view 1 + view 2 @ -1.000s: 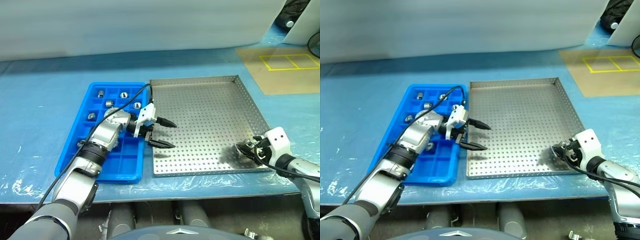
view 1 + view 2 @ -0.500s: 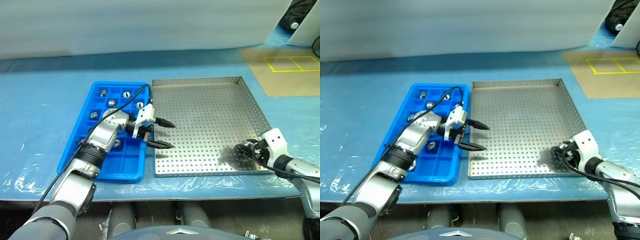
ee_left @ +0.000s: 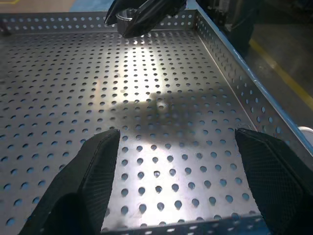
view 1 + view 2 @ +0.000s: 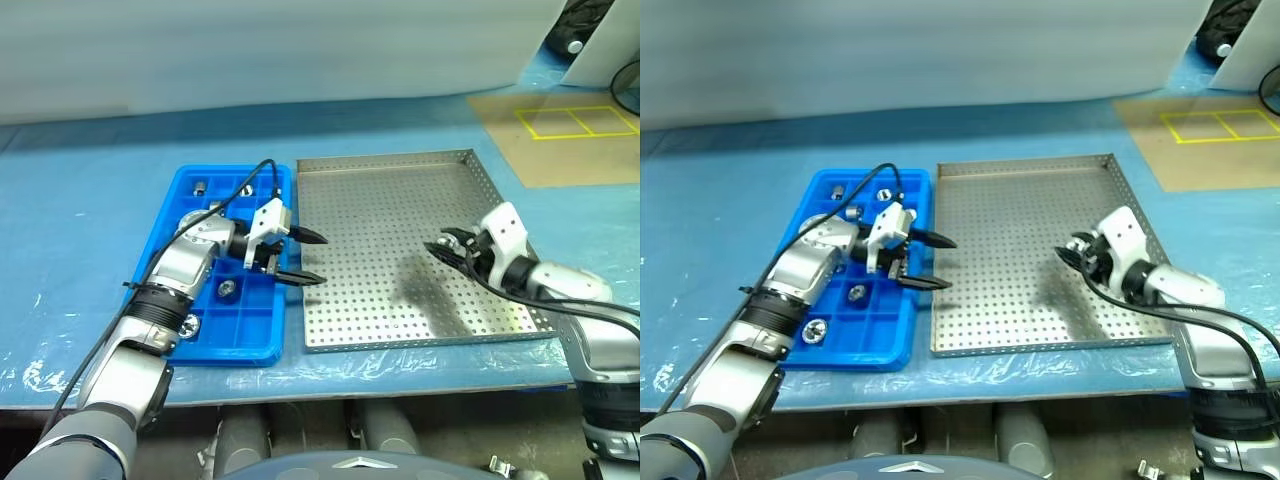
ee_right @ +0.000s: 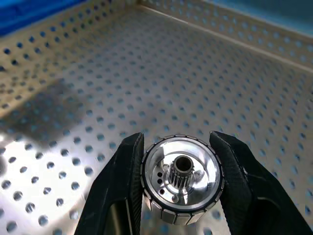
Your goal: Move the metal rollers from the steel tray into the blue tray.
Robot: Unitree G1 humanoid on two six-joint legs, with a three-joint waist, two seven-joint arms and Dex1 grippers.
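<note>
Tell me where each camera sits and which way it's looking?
Left and right eye views: on the head, looking down at the blue tray and steel tray; both arms show.
Left wrist view: along the open left gripper across the steel tray toward the right gripper.
Right wrist view: along the right gripper's fingers, which clamp a metal roller.
All views share the steel tray.

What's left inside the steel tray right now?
The steel tray shows bare perforated floor, no loose rollers. The right gripper holds one metal roller above it. The floor directly beneath that gripper and arm is hidden.
</note>
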